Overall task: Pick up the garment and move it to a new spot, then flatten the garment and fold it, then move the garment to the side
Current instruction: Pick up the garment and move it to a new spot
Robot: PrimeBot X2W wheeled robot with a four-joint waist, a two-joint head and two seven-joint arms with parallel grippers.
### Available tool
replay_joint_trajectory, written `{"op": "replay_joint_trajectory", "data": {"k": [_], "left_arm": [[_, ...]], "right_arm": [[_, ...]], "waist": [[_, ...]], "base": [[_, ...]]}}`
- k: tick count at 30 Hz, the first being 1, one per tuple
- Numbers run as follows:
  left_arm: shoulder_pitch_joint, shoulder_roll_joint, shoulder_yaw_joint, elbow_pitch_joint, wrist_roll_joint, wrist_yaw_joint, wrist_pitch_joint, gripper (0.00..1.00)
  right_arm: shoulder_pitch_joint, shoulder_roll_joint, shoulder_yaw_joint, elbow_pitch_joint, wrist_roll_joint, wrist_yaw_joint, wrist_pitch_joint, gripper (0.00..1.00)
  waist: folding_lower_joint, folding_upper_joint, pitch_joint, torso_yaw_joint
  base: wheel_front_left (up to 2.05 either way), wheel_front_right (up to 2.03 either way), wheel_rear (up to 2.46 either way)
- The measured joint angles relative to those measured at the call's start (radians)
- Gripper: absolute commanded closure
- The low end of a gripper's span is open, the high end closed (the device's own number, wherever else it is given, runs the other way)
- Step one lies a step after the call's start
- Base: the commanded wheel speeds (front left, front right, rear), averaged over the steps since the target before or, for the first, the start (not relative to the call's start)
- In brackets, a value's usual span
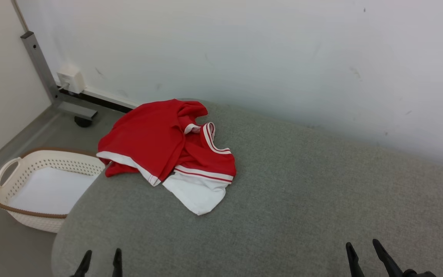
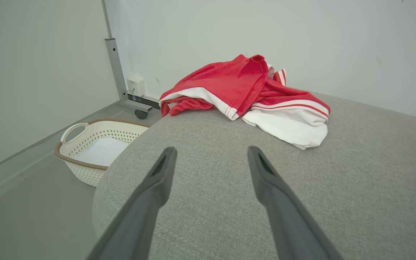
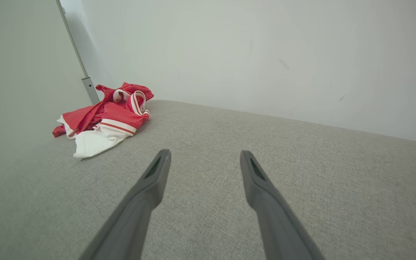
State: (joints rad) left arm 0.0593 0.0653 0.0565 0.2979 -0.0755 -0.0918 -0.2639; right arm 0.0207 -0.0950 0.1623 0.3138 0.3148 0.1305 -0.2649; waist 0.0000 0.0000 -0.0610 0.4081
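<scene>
A red garment [image 1: 156, 142] with white trim and a white panel lies crumpled at the far left end of the grey upholstered surface [image 1: 302, 192], partly over its edge. The left wrist view has the garment [image 2: 244, 90] straight ahead, beyond the fingers; in the right wrist view the garment [image 3: 103, 115] is far off to the left. My left gripper [image 1: 101, 254] stands open at the near edge, well short of the cloth, nothing between its fingers. At the lower right, my right gripper [image 1: 363, 246] is open too and holds nothing.
A cream perforated laundry basket [image 1: 14, 173] with a brown rim sits on the floor left of the surface. A grey metal post [image 1: 40, 65] with a castor and a white wall socket [image 1: 70, 79] stand behind it. A white wall runs along the far side.
</scene>
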Motion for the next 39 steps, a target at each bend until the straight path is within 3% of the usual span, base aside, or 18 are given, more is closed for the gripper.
{"op": "replay_joint_trajectory", "data": {"k": [9, 13, 17, 21, 26, 32, 39], "left_arm": [[-0.235, 0.035, 0.006, 0.008, -0.097, -0.027, 0.012, 0.0], [-0.476, 0.071, -0.008, 0.014, -0.176, -0.033, 0.096, 0.0], [-0.607, 0.093, -0.009, 0.044, -0.217, -0.035, 0.159, 0.0], [-0.781, 0.101, -0.027, 0.157, -0.256, -0.034, 0.239, 0.0], [-0.86, 0.089, -0.031, 0.321, -0.249, 0.016, 0.264, 0.0], [-0.932, 0.114, -0.022, 0.489, -0.23, 0.083, 0.244, 0.0], [-0.978, 0.121, -0.026, 0.631, -0.23, 0.075, 0.208, 0.0]], "right_arm": [[-0.073, -0.061, -0.006, -0.032, -0.015, 0.0, 0.0, 0.0], [-0.128, -0.109, -0.019, -0.056, -0.027, 0.0, 0.0, 0.0], [-0.149, -0.138, -0.016, -0.062, -0.034, 0.0, 0.0, 0.0], [-0.163, -0.184, -0.029, -0.077, -0.042, 0.0, 0.0, 0.0], [-0.164, -0.203, -0.035, -0.101, -0.043, 0.002, -0.002, 0.0], [-0.155, -0.217, -0.032, -0.116, -0.044, 0.002, -0.001, 0.0], [-0.142, -0.217, -0.028, -0.123, -0.044, 0.002, -0.001, 0.0]], "waist": [[0.0, 0.0, 0.112, -0.022], [0.0, 0.0, 0.224, -0.044], [0.0001, 0.0, 0.292, -0.06], [0.0002, 0.0, 0.391, -0.086], [0.0002, 0.0, 0.435, -0.122], [0.0002, 0.0, 0.44, -0.155], [0.0001, 0.0, 0.441, -0.171]], "base": [[0.0, 0.0, 0.0], [0.0, 0.0, 0.0], [0.0, 0.0, 0.0], [0.0, 0.0, 0.0], [0.0, 0.0, 0.0], [0.0, 0.0, 0.0], [0.0, 0.0, 0.0]]}}
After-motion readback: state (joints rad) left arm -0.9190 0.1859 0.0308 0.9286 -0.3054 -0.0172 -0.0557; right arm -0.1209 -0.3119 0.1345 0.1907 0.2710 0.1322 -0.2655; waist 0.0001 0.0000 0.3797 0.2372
